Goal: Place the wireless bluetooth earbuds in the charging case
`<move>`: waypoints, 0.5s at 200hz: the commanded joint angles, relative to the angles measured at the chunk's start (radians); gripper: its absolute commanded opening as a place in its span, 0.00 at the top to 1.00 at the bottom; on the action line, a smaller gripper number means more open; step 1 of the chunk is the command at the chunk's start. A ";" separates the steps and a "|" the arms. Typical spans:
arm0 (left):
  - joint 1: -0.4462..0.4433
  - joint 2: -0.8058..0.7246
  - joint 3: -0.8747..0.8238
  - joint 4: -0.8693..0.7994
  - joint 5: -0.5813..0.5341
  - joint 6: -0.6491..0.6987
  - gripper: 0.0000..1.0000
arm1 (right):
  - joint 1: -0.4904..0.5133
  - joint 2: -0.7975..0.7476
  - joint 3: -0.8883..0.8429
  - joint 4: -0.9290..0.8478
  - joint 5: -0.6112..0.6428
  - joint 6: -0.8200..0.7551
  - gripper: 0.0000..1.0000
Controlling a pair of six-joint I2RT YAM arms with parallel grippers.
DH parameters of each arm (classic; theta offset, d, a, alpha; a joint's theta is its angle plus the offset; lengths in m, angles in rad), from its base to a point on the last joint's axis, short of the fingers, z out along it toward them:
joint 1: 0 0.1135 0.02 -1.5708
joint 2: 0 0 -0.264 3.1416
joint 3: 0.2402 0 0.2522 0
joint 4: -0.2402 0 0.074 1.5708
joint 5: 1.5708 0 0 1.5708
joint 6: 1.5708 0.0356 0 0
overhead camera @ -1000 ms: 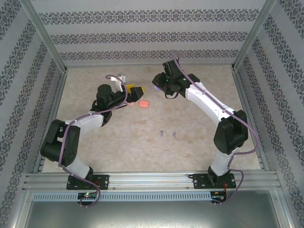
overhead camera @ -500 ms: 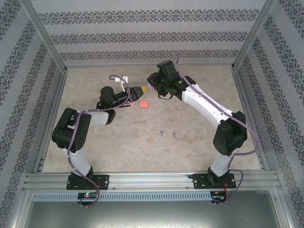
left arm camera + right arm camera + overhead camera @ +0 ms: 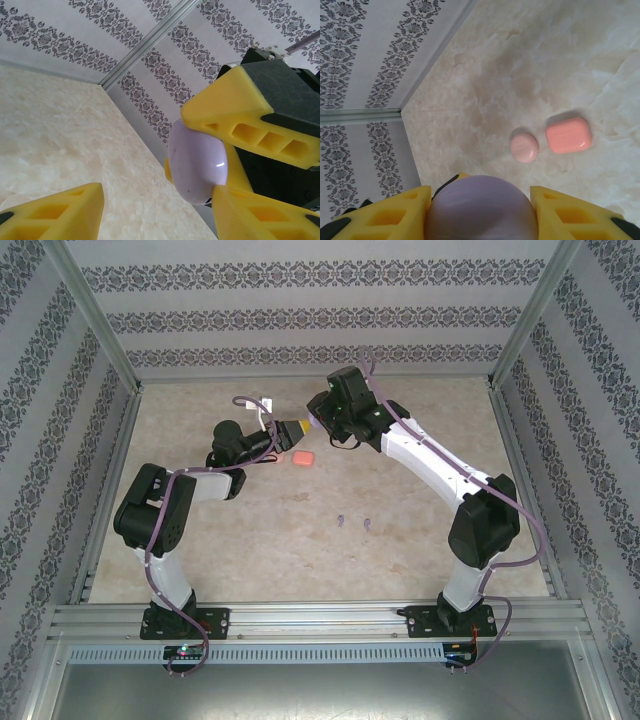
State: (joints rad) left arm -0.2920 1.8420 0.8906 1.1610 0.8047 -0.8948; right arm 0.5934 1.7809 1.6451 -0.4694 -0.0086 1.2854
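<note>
Pinching the purple case [image 3: 481, 215], the right gripper [image 3: 480, 192] is held above the far part of the tabletop [image 3: 530, 60]. The left gripper [image 3: 157, 197] is spread, with one finger [image 3: 260, 215] just beside the case. The lid should be taken squarely, not on its rounded edge, and lifted slowly, so that the case is not twisted out. Two purple earbuds [image 3: 342, 520] lie near the tabletop's middle. A pink case [image 3: 568, 135] lies nearer the far edge.

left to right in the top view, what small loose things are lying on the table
salmon-pink case → left purple earbud → right purple earbud
</note>
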 commanded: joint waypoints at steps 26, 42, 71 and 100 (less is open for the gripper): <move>-0.019 -0.012 -0.007 0.084 0.003 -0.005 0.38 | 0.017 0.018 0.035 0.009 0.037 0.017 0.62; -0.018 -0.042 -0.034 0.059 -0.021 0.021 0.37 | 0.014 0.018 0.029 0.008 0.045 0.018 0.62; -0.020 -0.082 -0.052 0.019 -0.042 0.058 0.37 | 0.015 0.020 0.025 0.008 0.047 0.021 0.62; -0.024 -0.081 -0.041 0.002 -0.053 0.068 0.37 | 0.022 0.027 0.027 0.014 0.042 0.024 0.62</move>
State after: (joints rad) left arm -0.3019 1.7912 0.8455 1.1595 0.7685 -0.8661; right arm 0.6003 1.7924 1.6539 -0.4664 0.0109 1.2892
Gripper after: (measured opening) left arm 0.632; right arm 0.472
